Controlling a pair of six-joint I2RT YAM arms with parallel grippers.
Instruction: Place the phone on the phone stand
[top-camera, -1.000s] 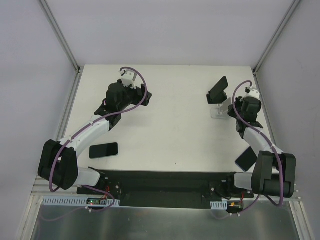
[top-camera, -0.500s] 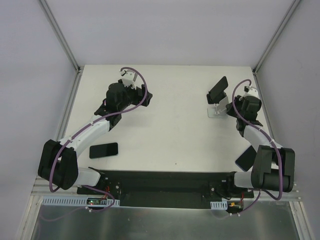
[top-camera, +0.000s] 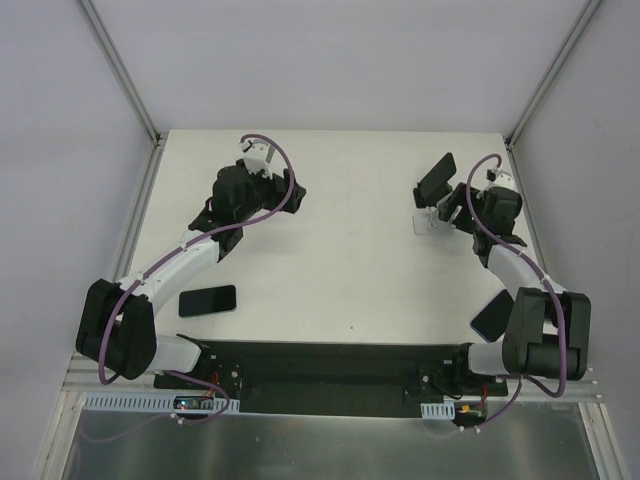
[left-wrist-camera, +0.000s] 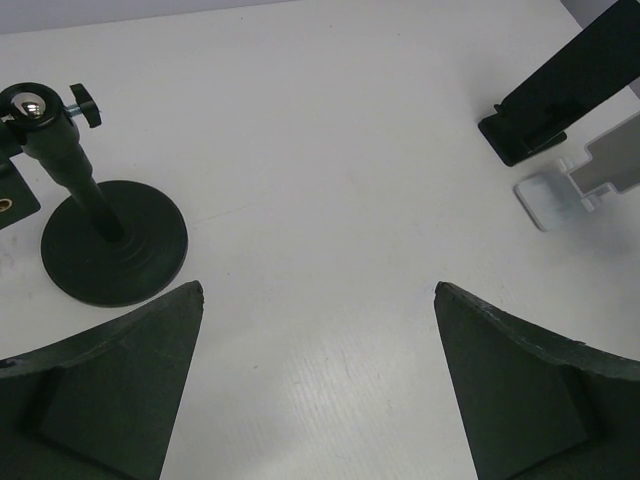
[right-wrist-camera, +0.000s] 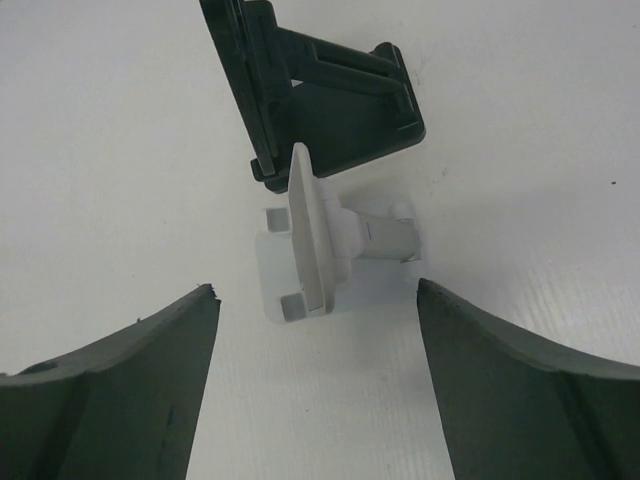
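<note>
Phone (top-camera: 208, 299) lies flat, apparently face-up, any lettering illegible.

Glossy phone (top-camera: 208, 300), matt white plastic stand (right-wrist-camera: 310, 230)

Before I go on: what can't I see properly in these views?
Right phone: top view, half hidden by the right arm at its elbow.
Black stand: right wrist view, top cut off by the frame edge.
Ball mount: left wrist view, its clamp cut off at the left edge.
</note>
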